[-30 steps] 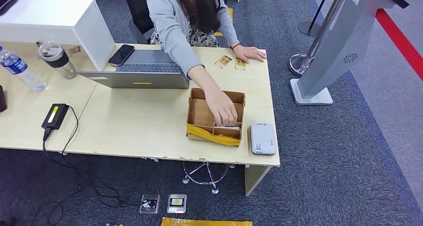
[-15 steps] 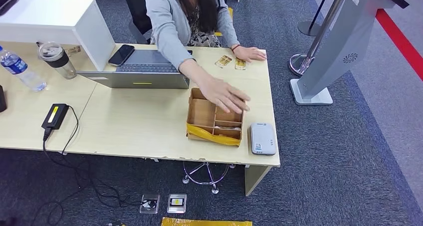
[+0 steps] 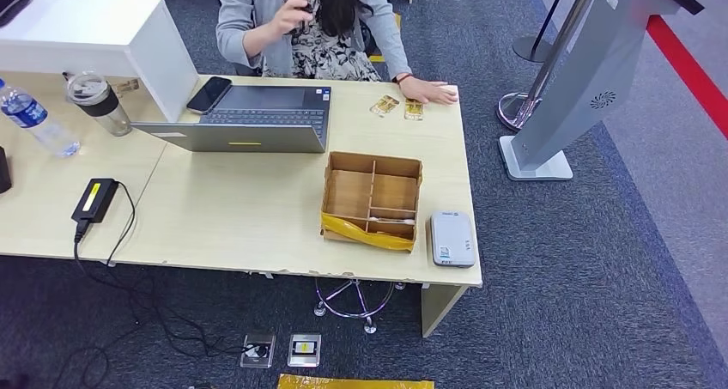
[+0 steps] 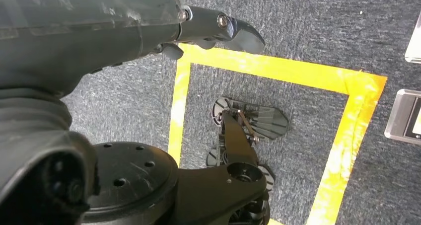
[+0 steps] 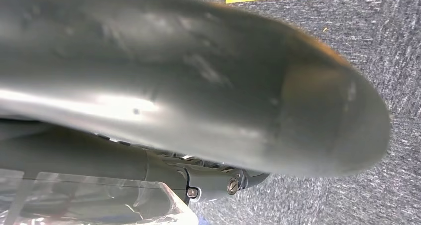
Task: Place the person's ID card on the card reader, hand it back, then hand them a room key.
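Left robot hand (image 4: 149,31) hanging over grey carpet and yellow floor tape (image 4: 278,71); fingers open, nothing held. Right robot hand (image 5: 198,86) blurred close-up, grip can't tell. Card reader (image 3: 451,239) at near right corner of worktop (image 3: 232,209), just beside divided cardboard box (image 3: 371,199). White card (image 3: 395,221) lying in box's near right compartment. Two small cards (image 3: 399,107) near person's hand (image 3: 427,91) at far edge.
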